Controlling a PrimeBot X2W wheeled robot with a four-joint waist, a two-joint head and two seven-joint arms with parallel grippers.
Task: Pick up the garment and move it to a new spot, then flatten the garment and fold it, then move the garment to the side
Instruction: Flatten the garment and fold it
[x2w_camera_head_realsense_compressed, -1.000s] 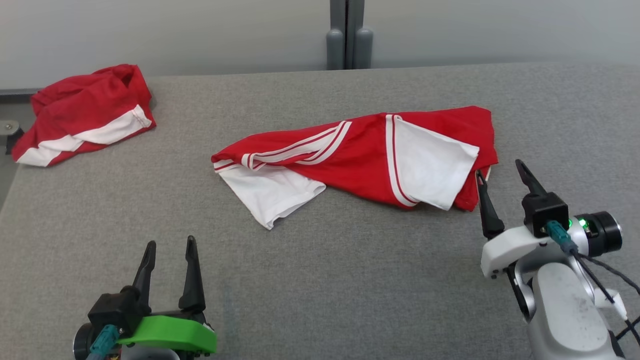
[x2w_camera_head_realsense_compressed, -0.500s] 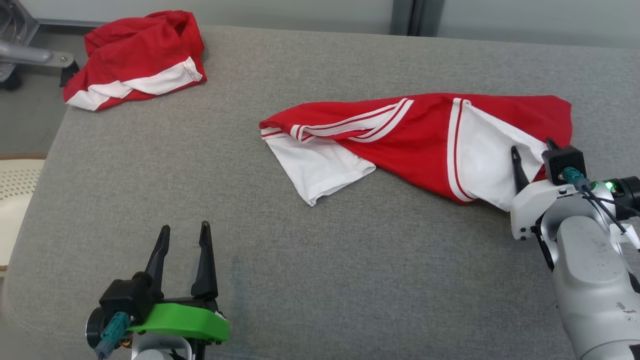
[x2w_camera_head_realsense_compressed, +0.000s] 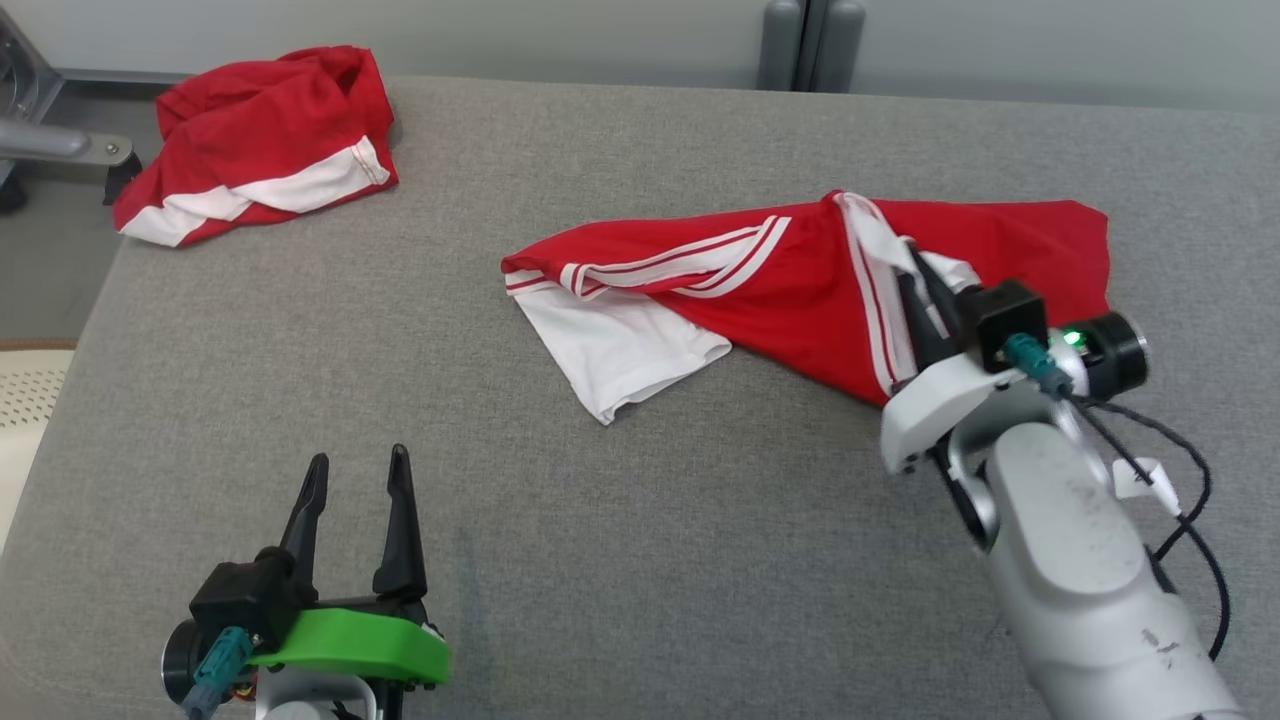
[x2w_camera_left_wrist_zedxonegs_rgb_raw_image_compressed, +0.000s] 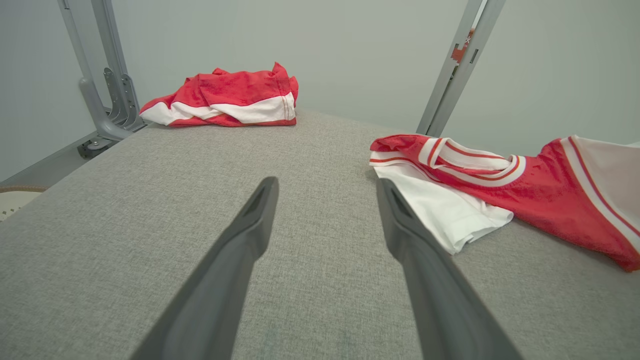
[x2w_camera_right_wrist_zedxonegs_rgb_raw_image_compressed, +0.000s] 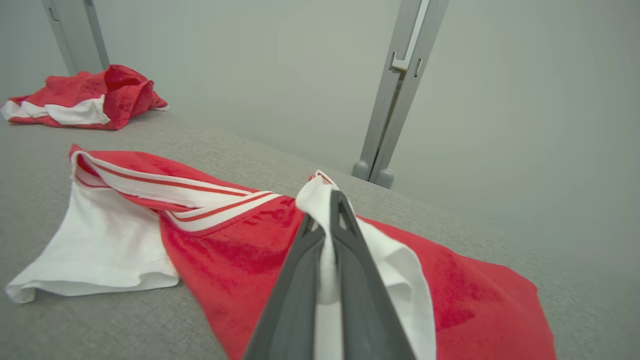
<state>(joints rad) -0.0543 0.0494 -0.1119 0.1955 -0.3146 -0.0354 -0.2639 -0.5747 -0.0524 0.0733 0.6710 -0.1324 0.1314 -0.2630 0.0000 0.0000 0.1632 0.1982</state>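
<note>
The garment (x2w_camera_head_realsense_compressed: 780, 290), a red shirt with white sleeves and striped trim, lies crumpled across the middle right of the grey table (x2w_camera_head_realsense_compressed: 640, 560). My right gripper (x2w_camera_head_realsense_compressed: 912, 272) is shut on its right white sleeve, which is bunched up and raised off the table. In the right wrist view the white cloth is pinched between the closed fingers of the right gripper (x2w_camera_right_wrist_zedxonegs_rgb_raw_image_compressed: 325, 212), with the rest of the garment (x2w_camera_right_wrist_zedxonegs_rgb_raw_image_compressed: 230, 250) spread below. My left gripper (x2w_camera_head_realsense_compressed: 355, 470) hovers open and empty at the near left, and the left gripper (x2w_camera_left_wrist_zedxonegs_rgb_raw_image_compressed: 325, 187) sits short of the garment's (x2w_camera_left_wrist_zedxonegs_rgb_raw_image_compressed: 540, 185) left sleeve.
A second red and white garment (x2w_camera_head_realsense_compressed: 260, 140) lies heaped at the table's far left corner, also visible as a heap (x2w_camera_left_wrist_zedxonegs_rgb_raw_image_compressed: 230, 95) from the left wrist. Grey posts (x2w_camera_head_realsense_compressed: 810, 45) stand behind the far edge. A cream perforated object (x2w_camera_head_realsense_compressed: 25, 400) sits beyond the left edge.
My right gripper went forward onto the white sleeve, moved leftward and shut on it, bunching the cloth. The head camera shifted. The left gripper stayed put.
</note>
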